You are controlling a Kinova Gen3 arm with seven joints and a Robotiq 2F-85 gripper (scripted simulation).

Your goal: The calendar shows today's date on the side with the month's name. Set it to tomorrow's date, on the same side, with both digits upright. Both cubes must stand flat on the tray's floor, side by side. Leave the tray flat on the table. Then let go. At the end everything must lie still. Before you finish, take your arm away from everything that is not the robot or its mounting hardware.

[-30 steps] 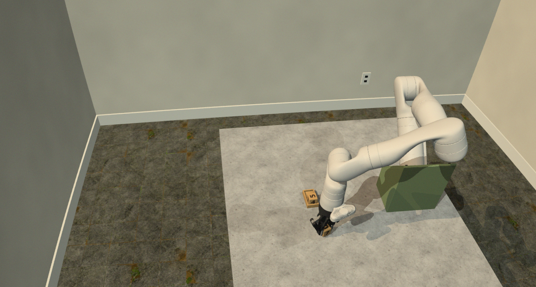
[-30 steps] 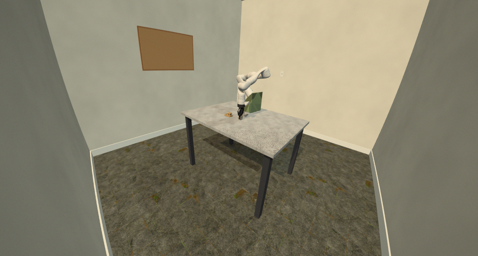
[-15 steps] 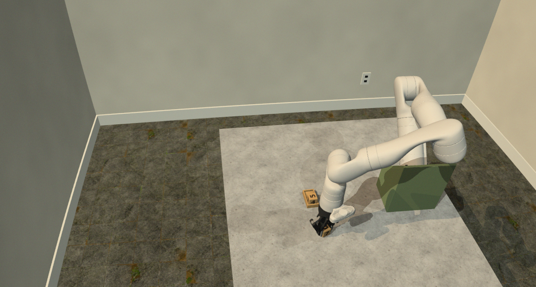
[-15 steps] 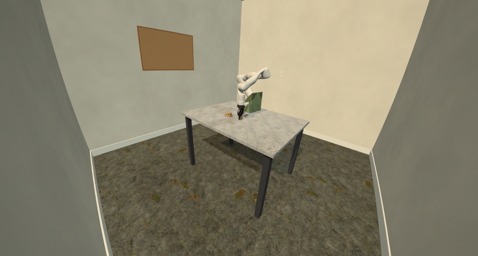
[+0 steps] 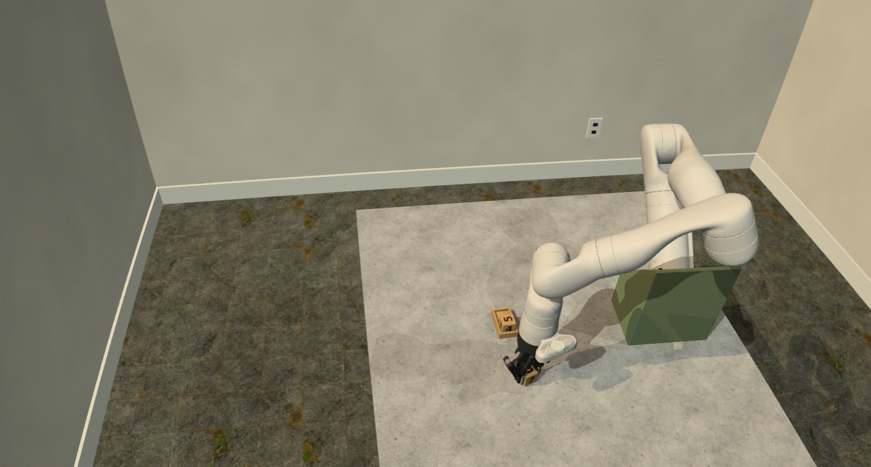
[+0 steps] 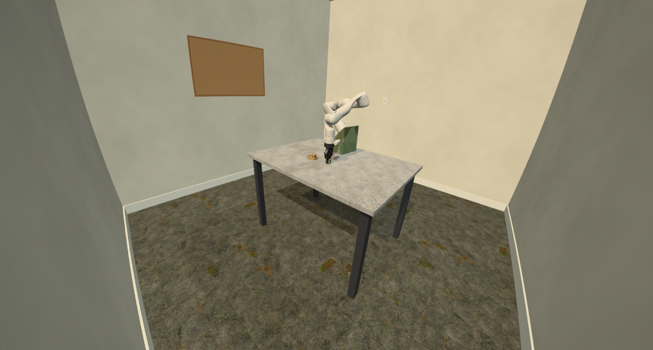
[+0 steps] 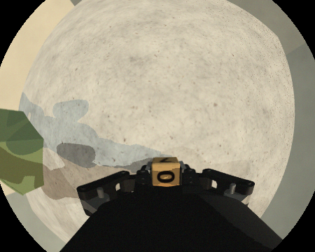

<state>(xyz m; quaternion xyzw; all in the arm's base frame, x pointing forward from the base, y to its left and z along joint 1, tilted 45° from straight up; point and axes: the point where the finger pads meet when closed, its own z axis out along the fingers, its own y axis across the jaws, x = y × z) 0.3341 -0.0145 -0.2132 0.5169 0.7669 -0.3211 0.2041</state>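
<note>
We have one cube (image 7: pixel 165 172) clamped in the gripper (image 5: pixel 524 371), lifted out and held away from the tray (image 5: pixel 503 323), low over the table (image 5: pixel 438 281) toward its near side. The other cube (image 5: pixel 507 319) sits in the tray, a 5 on top and what looks like a 4 on its near side.

The step in hand, as we judge it, is re-orienting the carried cube so the right digit ends up on the month side. To do it well, we should set the cube flat on the table, let go and regrip across another pair of faces instead of twisting it in the air. We should keep well off the tray while turning, then lower straight into the free slot so the cube goes in square beside its neighbour without nudging it or tipping the tray.

The cube is small, tan like wood, with sharp edges and flat faces; a dark 0 faces the wrist camera, and another dark mark on top is too foreshortened to read. Flat faces suit the pads well. The tray is a shallow, light wooden box. The table is mottled grey, stone-like and matte. A green faceted block (image 5: pixel 669 306) stands well apart by the arm's base.
</note>
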